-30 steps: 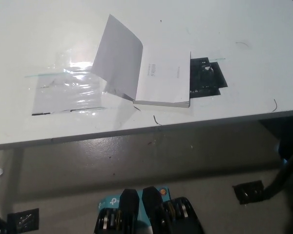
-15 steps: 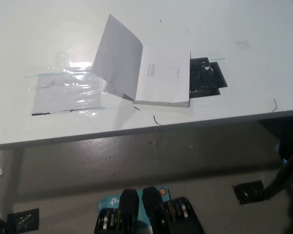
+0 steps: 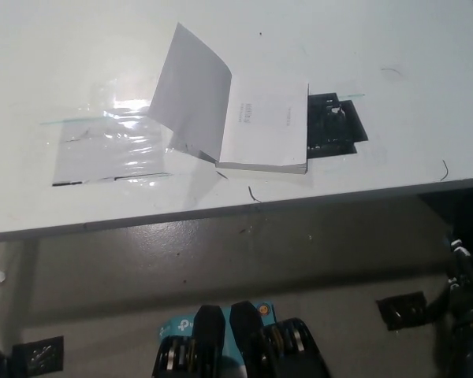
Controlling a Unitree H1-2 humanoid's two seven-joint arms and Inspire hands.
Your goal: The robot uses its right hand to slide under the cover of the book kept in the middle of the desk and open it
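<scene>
Head view: plastic sheet (image 3: 110, 150) beside book (image 3: 256, 130).

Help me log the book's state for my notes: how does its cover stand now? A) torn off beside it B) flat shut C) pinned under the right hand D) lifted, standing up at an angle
D: the cover stands raised off the book, with the title page bared on the desk.
</scene>
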